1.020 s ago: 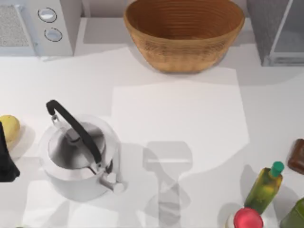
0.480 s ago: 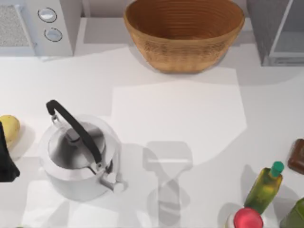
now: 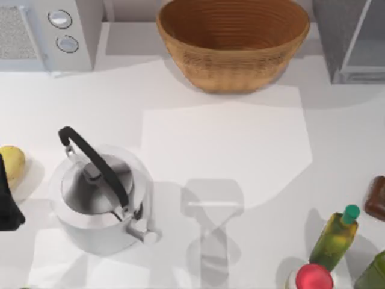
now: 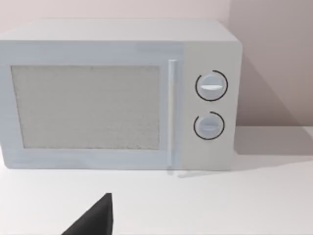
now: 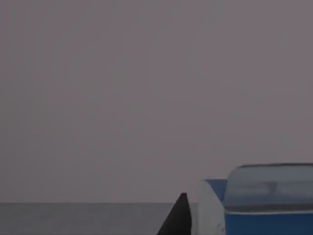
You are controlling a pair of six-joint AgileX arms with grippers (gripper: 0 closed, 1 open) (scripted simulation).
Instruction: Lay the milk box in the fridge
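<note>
**Inspector:** Firstly, what differs from a second ago?

**Assistant:** Very little. The kettle (image 3: 99,201), the woven basket (image 3: 233,43) and the microwave (image 3: 47,33) stand where they stood. The grey shadow (image 3: 212,232) in the middle of the surface (image 3: 228,138) has altered slightly in outline, and the pale patch around it has drawn in a little at its right edge.

**Inspector:** The milk box?

**Assistant:** It is seen from the right wrist: the milk box (image 5: 266,208), blue with a white side, sits close to the camera and hard against the dark tip of the right claw (image 5: 182,223), which holds it. Behind it is a plain grey background. I cannot tell how it lies relative to the fridge (image 3: 352,39), which stands at the far right corner of the surface.

**Inspector:** The left arm?

**Assistant:** It is parked at the left edge of the surface, beside a yellow fruit (image 3: 11,162). The left claw (image 4: 93,221) faces the microwave, and I cannot tell whether it is wide or narrow.

**Inspector:** Surface and room?

**Assistant:** The surface is white and smooth. The kettle is near left, with its black handle arched over the lid. At near right, a green bottle (image 3: 335,239) stands next to a red-capped container (image 3: 313,278), with a brown item (image 3: 377,197) at the right edge. A pale pinkish wall (image 4: 274,58) rises behind the microwave.
</note>
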